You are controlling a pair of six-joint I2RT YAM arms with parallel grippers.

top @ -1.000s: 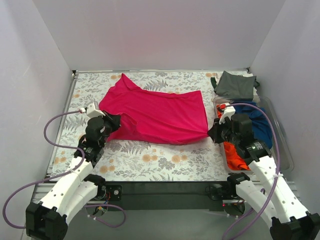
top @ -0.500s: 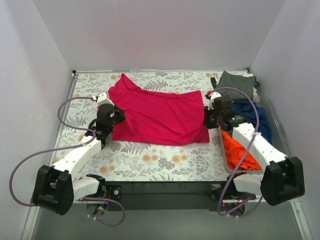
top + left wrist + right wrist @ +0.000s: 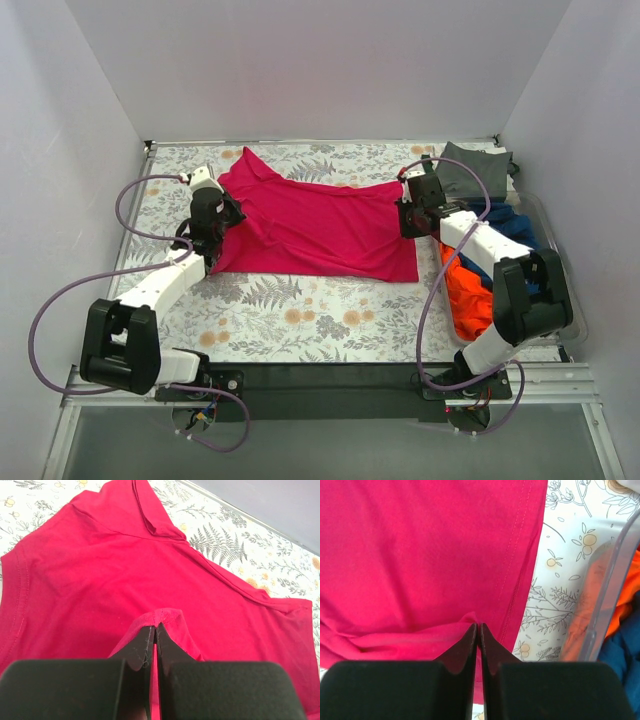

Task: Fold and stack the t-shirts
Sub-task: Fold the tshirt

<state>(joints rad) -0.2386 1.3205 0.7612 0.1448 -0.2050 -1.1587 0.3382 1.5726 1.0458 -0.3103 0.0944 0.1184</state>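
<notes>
Drawn farther back since a second ago, the near corners of the magenta-pink t-shirt [image 3: 320, 225] are held over its own body, which is spread on the floral worktop [image 3: 300, 315]. Its left edge is pinched in the closed left claw [image 3: 154, 630] and its right edge in the closed right claw [image 3: 478, 630]. The other t-shirts [image 3: 468, 172] are heaped just right of it.

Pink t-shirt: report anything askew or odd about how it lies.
The pink t-shirt lies slanted, one flap poking out far left, fabric bunched at the left tool and right tool, each shut on it.
</notes>
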